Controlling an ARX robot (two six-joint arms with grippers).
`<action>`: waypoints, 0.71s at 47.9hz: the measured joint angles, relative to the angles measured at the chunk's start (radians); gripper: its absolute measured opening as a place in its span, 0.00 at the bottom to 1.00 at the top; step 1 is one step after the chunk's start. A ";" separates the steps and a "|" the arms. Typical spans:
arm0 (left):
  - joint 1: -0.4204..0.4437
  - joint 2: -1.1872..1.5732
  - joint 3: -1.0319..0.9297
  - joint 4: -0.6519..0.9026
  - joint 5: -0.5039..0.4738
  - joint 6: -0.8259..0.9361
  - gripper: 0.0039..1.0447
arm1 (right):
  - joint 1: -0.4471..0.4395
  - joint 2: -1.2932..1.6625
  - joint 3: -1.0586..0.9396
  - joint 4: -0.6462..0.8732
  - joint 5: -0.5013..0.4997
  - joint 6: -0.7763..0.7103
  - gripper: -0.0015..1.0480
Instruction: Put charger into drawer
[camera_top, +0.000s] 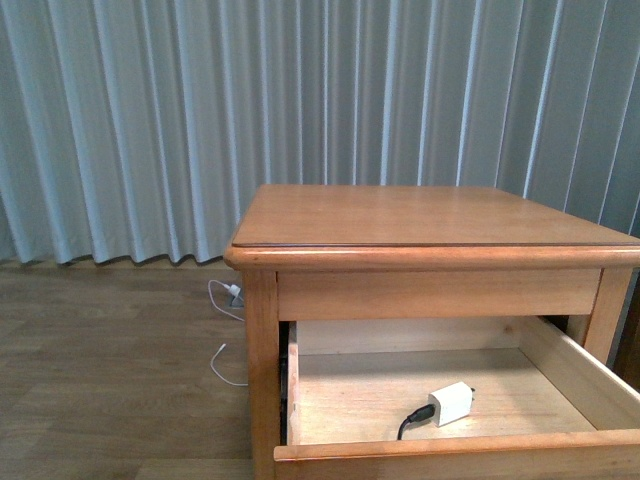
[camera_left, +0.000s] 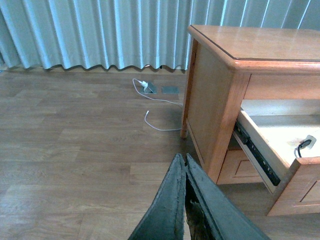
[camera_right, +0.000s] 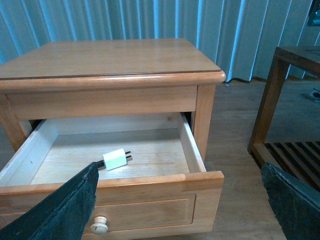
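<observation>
The charger (camera_top: 451, 403), a small white cube plug with a black cable leading off it, lies on the pale floor of the open drawer (camera_top: 450, 445). In the right wrist view the charger (camera_right: 114, 159) sits behind the drawer's framed front (camera_right: 150, 210), which carries a round pale knob (camera_right: 99, 226). My right gripper (camera_right: 180, 169) is open and empty, its fingers (camera_right: 75, 200) spread wide in front of the drawer. My left gripper (camera_left: 185, 157) is shut and empty, over the floor left of the nightstand; the drawer (camera_left: 300, 185) and charger (camera_left: 308, 142) show at that view's edge. Neither gripper shows in the front view.
The honey-coloured nightstand (camera_top: 420, 215) stands before a grey curtain (camera_top: 150, 120). A thin white cable (camera_left: 150, 95) with a small plug lies on the wood floor by the nightstand's left side. A dark wooden slatted table (camera_right: 280, 100) stands to the right of the nightstand.
</observation>
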 joint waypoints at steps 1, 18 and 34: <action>0.000 -0.002 -0.003 0.000 0.000 0.000 0.04 | 0.000 0.000 0.000 0.000 0.000 0.000 0.92; 0.000 -0.056 -0.060 0.012 0.000 0.000 0.04 | 0.000 0.000 0.000 0.000 0.000 0.000 0.92; 0.001 -0.070 -0.071 0.012 0.000 0.000 0.08 | 0.000 0.000 0.000 0.000 0.000 0.000 0.92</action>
